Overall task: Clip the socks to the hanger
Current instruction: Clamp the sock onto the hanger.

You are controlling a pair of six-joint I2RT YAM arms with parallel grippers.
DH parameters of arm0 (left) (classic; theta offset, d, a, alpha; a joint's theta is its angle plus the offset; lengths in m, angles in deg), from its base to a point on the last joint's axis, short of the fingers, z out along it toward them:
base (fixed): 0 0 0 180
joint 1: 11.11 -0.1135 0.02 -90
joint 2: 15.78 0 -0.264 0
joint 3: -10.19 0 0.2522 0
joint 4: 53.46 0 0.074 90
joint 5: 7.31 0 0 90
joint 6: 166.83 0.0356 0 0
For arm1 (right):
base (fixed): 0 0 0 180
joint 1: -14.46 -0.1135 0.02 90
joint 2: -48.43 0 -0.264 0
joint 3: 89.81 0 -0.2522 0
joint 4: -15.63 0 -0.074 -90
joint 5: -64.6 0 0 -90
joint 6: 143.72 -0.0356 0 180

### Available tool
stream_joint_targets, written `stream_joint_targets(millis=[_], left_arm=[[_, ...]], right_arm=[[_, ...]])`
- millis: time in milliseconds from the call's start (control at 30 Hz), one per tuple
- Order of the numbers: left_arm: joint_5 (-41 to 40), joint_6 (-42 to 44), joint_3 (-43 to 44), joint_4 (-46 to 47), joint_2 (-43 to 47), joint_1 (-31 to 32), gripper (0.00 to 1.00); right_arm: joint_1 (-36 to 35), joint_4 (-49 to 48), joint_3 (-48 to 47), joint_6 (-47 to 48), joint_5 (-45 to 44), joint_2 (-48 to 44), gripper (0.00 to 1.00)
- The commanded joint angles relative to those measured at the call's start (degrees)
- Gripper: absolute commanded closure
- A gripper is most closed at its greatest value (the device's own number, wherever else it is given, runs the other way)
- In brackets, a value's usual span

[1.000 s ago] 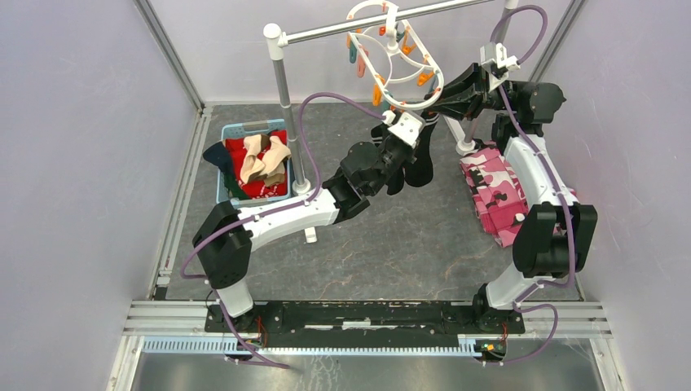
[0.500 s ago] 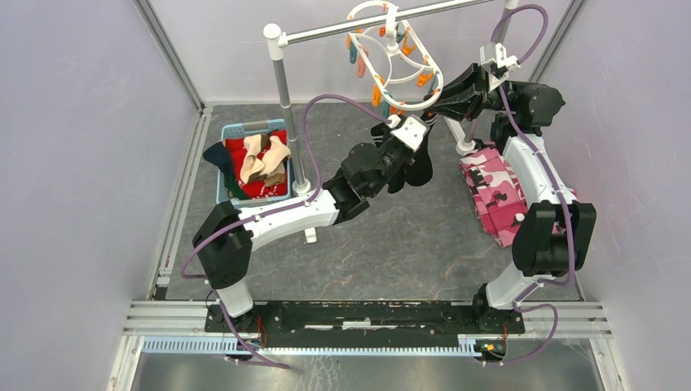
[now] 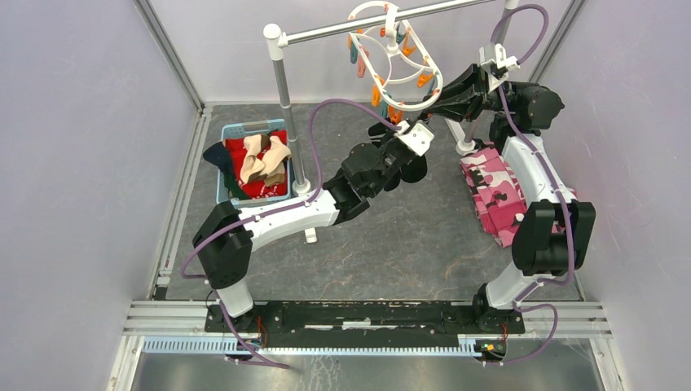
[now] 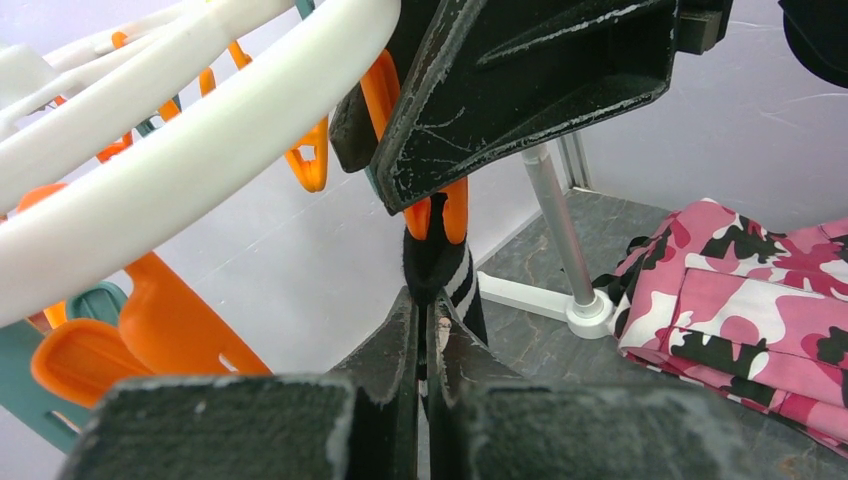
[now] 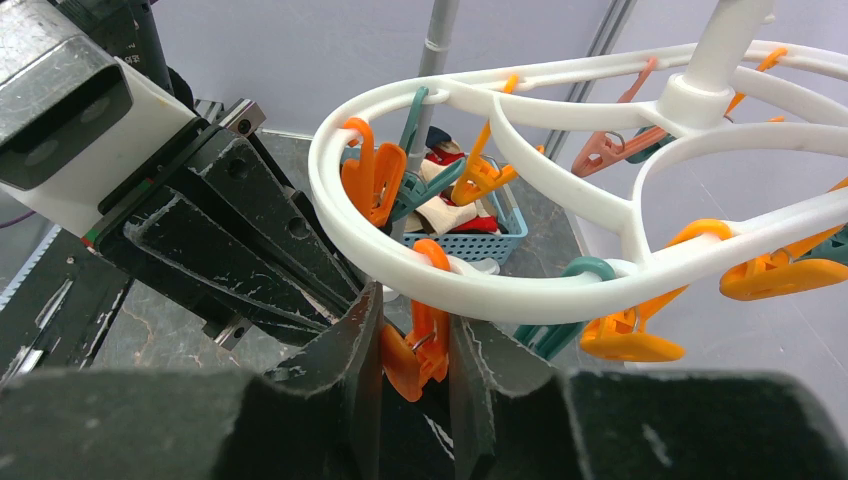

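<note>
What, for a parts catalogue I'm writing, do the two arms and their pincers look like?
The left arm and right arm look alike: white tube-like links between bulky black joints. A purple cable loops along each. The left pincer and right pincer have black wedge-shaped fingers, scuffed with pale scratches. A small white block sits at each wrist.

tight room under the hanger (image 5: 530, 300), clothespins (image 5: 372, 180) dangling close around, rack pole (image 3: 287, 122) standing to my left, camouflage cloth (image 3: 497, 191) on my right, bare desk (image 3: 407, 244) nearside

The white oval hanger (image 5: 480, 290) hangs tilted, a dark sock (image 4: 432, 262) touching its orange clip (image 4: 453, 210); other socks (image 3: 259, 163) lie heaped.
</note>
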Motion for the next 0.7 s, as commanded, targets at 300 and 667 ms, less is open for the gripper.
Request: stream_joint_targets(millis=[300,667], left_arm=[[-1.04,0.77,1.06,3.70,1.32,0.38,0.98],[2.55,-6.45,1.24,2.76,2.87,0.40,0.98]], right_arm=[[-0.71,-11.17,-0.12,-7.27,2.48,1.39,0.96],[-0.74,-16.44,-0.49,-12.03,2.43,2.53,0.96]])
